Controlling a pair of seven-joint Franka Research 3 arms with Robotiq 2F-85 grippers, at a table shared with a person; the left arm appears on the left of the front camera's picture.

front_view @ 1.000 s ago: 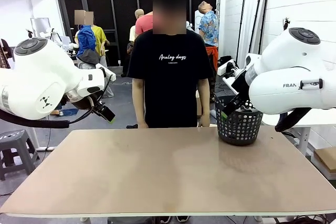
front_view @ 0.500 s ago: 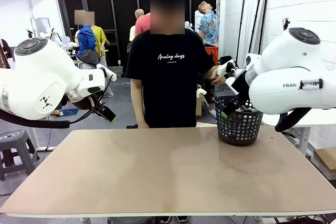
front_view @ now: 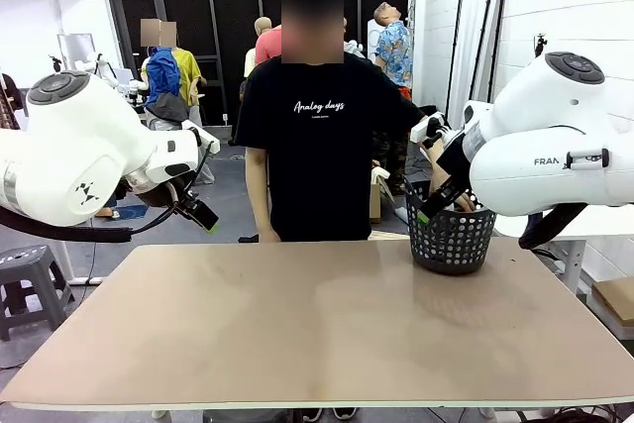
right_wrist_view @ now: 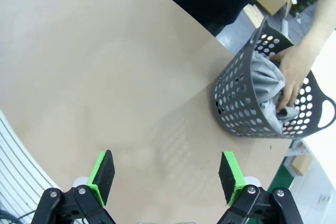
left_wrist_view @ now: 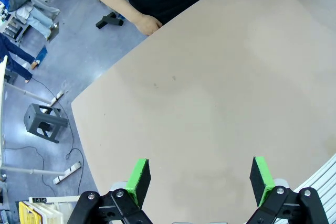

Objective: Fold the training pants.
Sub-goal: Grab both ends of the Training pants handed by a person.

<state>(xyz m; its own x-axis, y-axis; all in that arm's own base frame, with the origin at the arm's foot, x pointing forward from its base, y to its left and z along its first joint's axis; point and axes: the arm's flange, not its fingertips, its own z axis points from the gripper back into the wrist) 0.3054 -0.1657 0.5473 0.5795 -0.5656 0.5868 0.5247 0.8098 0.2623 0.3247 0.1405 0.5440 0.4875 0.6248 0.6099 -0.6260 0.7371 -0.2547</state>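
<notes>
Tan table [front_view: 297, 324], a dark perforated basket [front_view: 453, 238] at its far right corner

"Analog days" on black T-shirt [front_view: 319, 151]

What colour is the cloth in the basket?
Light grey soft training pants, best in the right wrist view.

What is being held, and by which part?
The person's hand grips bunched fabric of the training pants inside the basket. The left gripper and right gripper hold nothing.
</notes>
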